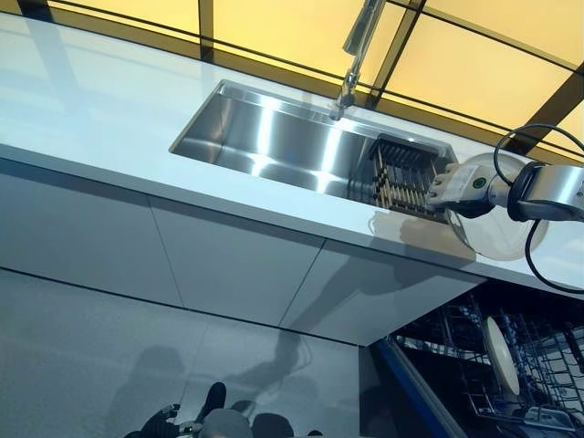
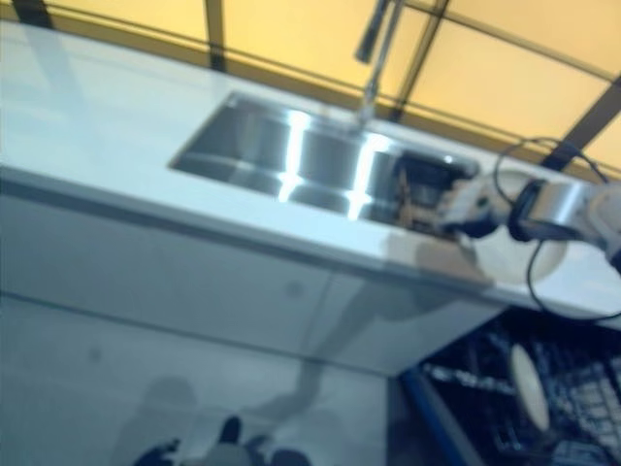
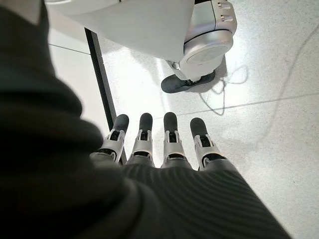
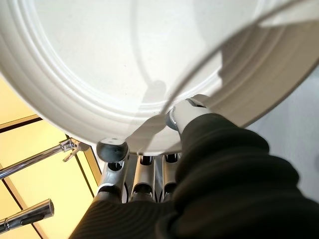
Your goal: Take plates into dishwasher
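Plates were the concern of this moment, and one white plate (image 1: 500, 228) was seen in the left eye view held by the right hand (image 1: 453, 187) above the white desk (image 1: 82, 109), just beside the drying rack (image 1: 401, 175) at the right end of the steel sink (image 1: 274, 137). The plate was carried tilted, its face turned partly toward the camera and its rim hanging past the desk edge. Below it the open dishwasher rack (image 1: 538, 365) was shown, with another plate (image 1: 502, 354) already stood on edge between the tines.

In the right eye view the same arrangement was repeated, the faucet (image 2: 374, 49) rising behind the sink.

In the left wrist view the left hand (image 3: 164, 144) was shown idle over the floor, its fingers (image 3: 170, 130) straight and side by side, holding nothing.

In the right wrist view the upper face of the plate filled most of the frame; its rim was pinched between the thumb above and the fingers (image 4: 111, 150) curled beneath.

For the step to be done well, the plate would probably have to be lowered clear of the desk edge, turned upright so that its face ran parallel to the plate already loaded, and slid edge-first into a free slot beside it before the pinch was eased.
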